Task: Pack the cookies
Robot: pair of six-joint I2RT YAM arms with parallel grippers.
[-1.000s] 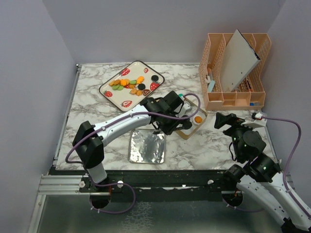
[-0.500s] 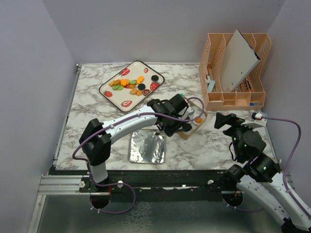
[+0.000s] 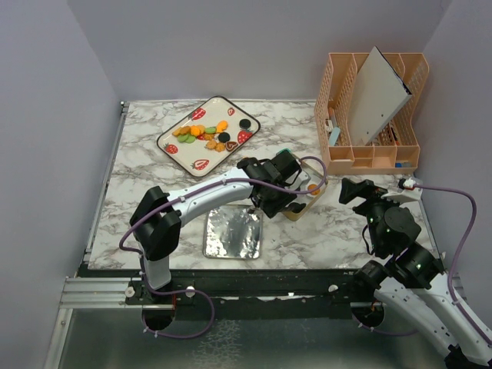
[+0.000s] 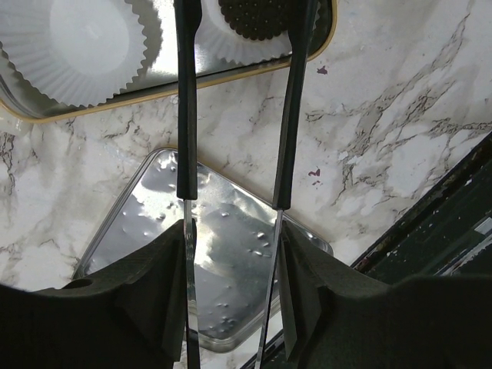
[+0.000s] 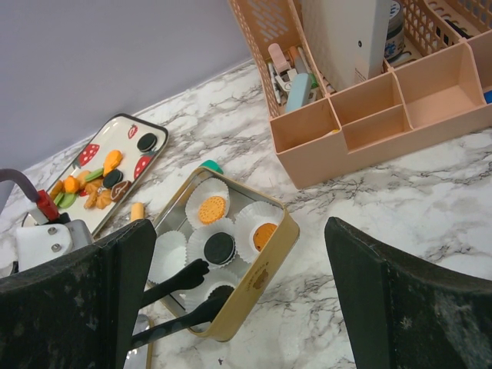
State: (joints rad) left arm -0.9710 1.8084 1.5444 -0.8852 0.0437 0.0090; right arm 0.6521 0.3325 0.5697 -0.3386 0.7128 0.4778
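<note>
Loose cookies [image 3: 206, 132] in orange, green, black and brown lie on the strawberry-print tray [image 3: 167, 147] at the back left. My left gripper [image 3: 269, 196] [image 4: 232, 238] is shut on metal tongs [image 4: 187, 115] with black tips. The tips are parted over a black cookie [image 4: 257, 17] lying in a paper cup in the gold tin [image 5: 261, 286]. In other cups sit a tan cookie [image 5: 211, 209], another black cookie [image 5: 220, 246] and an orange one [image 5: 264, 233]. My right gripper [image 3: 355, 188] [image 5: 242, 300] hangs open to the tin's right, holding nothing.
The tin's silver lid [image 3: 232, 234] lies flat in front of the tin. A pink desk organizer [image 3: 373, 115] with a white board in it fills the back right corner. An empty white paper cup [image 4: 84, 38] sits in the tin.
My left arm has moved lower over the tin, and the tongs' arms have spread apart. The right arm has not moved.
</note>
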